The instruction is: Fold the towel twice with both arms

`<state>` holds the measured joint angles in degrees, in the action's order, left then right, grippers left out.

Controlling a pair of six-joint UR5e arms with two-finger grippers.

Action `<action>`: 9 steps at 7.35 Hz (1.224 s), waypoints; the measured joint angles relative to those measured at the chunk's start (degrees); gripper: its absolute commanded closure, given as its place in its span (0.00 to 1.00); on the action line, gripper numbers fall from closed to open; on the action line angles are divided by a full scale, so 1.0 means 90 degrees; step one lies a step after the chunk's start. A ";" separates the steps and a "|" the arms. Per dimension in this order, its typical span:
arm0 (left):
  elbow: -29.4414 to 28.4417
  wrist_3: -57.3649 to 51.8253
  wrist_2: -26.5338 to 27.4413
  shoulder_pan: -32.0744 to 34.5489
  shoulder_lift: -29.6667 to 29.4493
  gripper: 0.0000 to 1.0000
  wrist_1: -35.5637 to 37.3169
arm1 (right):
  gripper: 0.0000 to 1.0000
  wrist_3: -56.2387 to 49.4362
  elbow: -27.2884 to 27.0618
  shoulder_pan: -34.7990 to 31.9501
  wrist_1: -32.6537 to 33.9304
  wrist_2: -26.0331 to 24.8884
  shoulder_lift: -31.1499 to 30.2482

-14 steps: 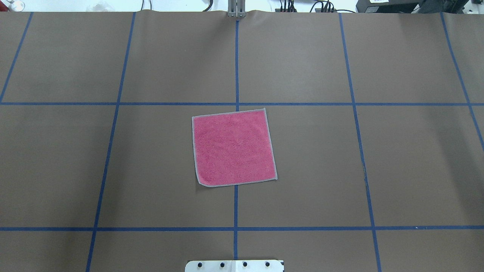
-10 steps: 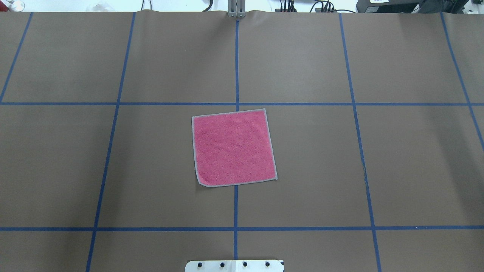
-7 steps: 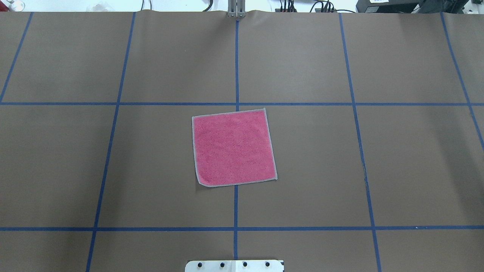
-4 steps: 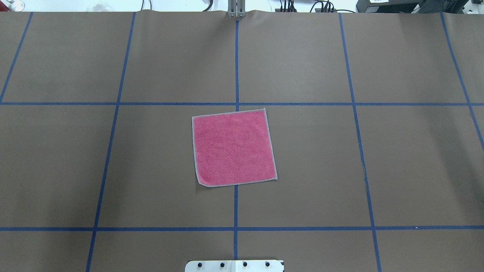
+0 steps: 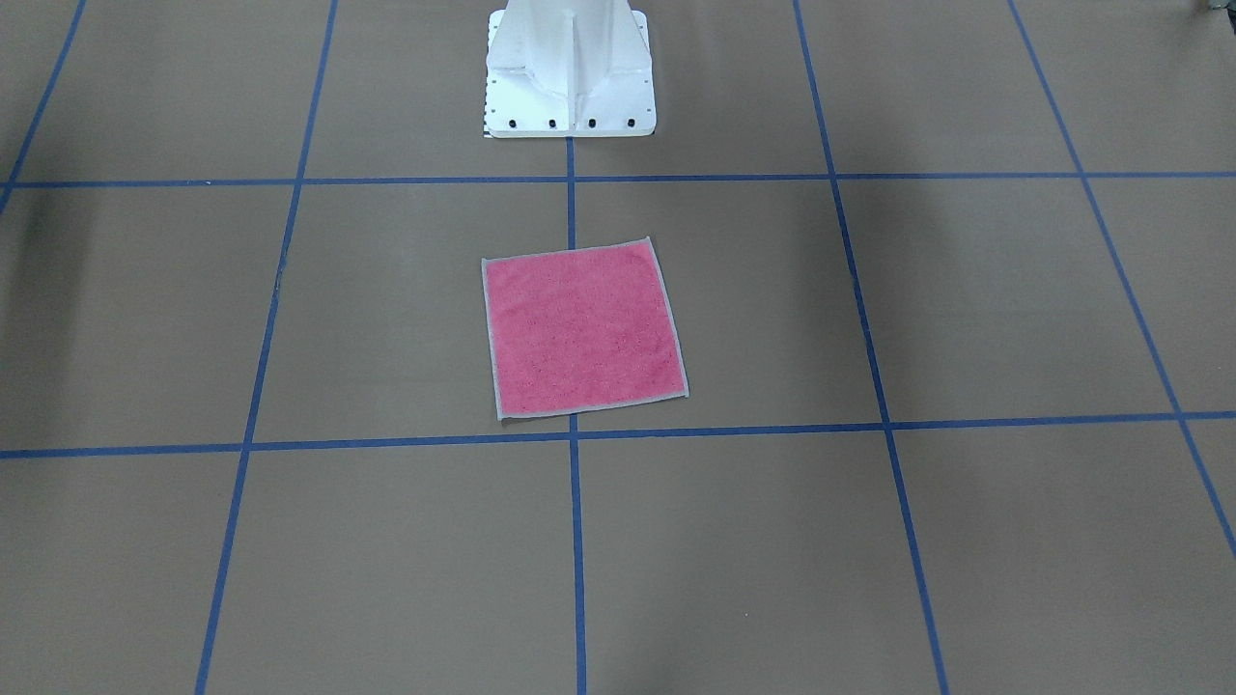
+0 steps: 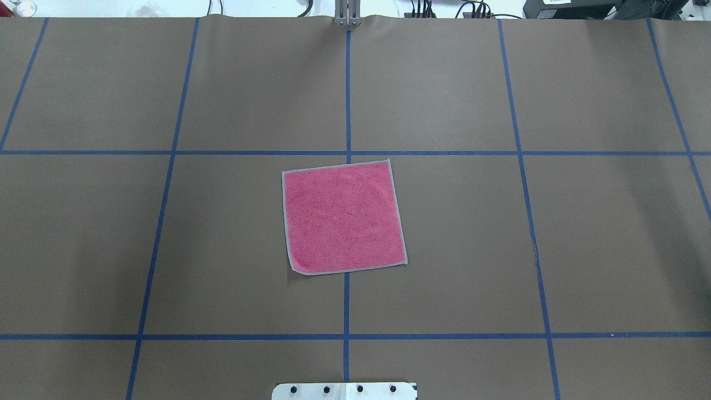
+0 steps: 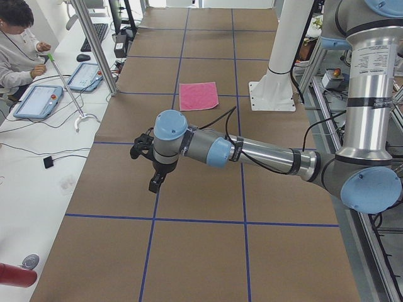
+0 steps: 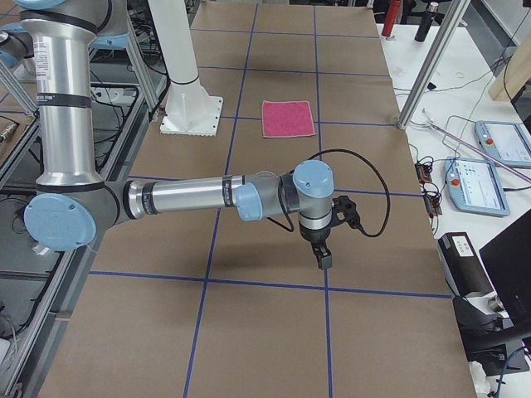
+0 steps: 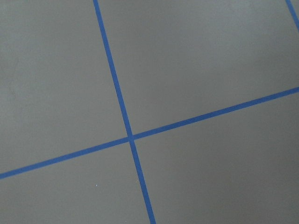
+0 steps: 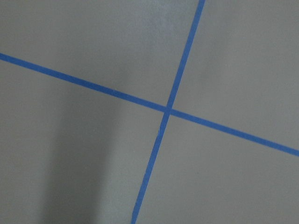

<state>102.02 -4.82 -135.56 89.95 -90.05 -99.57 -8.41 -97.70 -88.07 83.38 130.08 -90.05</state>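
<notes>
In the front-facing view the towel (image 5: 584, 328) lies flat on the desk (image 5: 869, 541), pink face up, with a light grey stitched border. It is nearly square and a little turned against the blue tape lines (image 5: 251, 446), which divide the brown paper cover into big rectangles. Its edge away from the robot lies just beside one cross line. The white pedestal (image 5: 570, 68) stands near the towel but apart from it.

In the overhead view the same cloth lies across the middle tape line. Its terry surface looks rough, and its corner nearest the robot's left is slightly rounded. The foot plate of the pedestal, with dark bolts, shows at the bottom edge.

In the exterior left view the left arm (image 7: 264, 154), grey metal with light blue caps, reaches out over the desk. The left tool (image 7: 154, 184) points down over bare paper, well apart from the towel. I cannot tell from here whether it is released or clenched. A person (image 7: 16, 44) sits at a white side table with flat control panels (image 7: 38, 100).

In the exterior right view the right arm (image 8: 182, 199) stretches out over the desk. The right tool (image 8: 323, 257) hangs over bare paper near a tape line, also well apart from the towel, and again I cannot tell its state. A black cable loops from the wrist.

The left wrist view shows matte brown paper and two tape lines crossing. The right wrist view shows another such crossing, with a soft shadow on the left part.
</notes>
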 measured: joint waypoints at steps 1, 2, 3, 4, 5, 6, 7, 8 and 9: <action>-0.0120 0.0007 -0.0003 -0.0054 -0.0048 0.00 -0.0450 | 0.00 0.0053 -0.0032 0.0000 -0.0055 0.0005 0.0026; -0.0213 0.0139 -0.0005 -0.0188 -0.0049 0.00 -0.0960 | 0.00 0.0147 -0.0119 0.0000 -0.0087 0.0008 0.0046; -0.0246 0.0370 -0.0004 -0.0396 -0.0074 0.00 -0.1261 | 0.00 0.0403 -0.0249 0.0004 -0.0119 0.0026 0.0059; -0.0219 0.0733 -0.0004 -0.0707 -0.0137 0.00 -0.1405 | 0.00 0.0969 -0.0399 0.0055 -0.0224 0.0106 0.0065; -0.0133 0.1387 -0.0006 -0.1038 -0.0180 0.00 -0.1538 | 0.01 0.1704 -0.0503 0.0196 -0.0499 0.0244 0.0063; -0.0009 0.2465 0.0011 -0.1468 -0.0196 0.00 -0.1881 | 0.01 0.2663 -0.0566 0.0484 -0.0963 0.0358 0.0059; 0.0072 0.3721 0.0042 -0.1934 -0.0202 0.00 -0.2434 | 0.02 0.3875 -0.0621 0.0896 -0.1558 0.0390 0.0056; 0.0125 0.4810 0.0058 -0.2354 -0.0209 0.00 -0.2916 | 0.02 0.5068 -0.0669 0.1281 -0.2125 0.0388 0.0042; 0.0198 0.5877 0.0071 -0.2779 -0.0228 0.00 -0.3324 | 0.03 0.6123 -0.0732 0.1639 -0.2602 0.0354 0.0004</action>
<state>103.81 48.07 -134.92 64.93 -92.10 -129.48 46.70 -104.29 -73.31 59.97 133.27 -90.01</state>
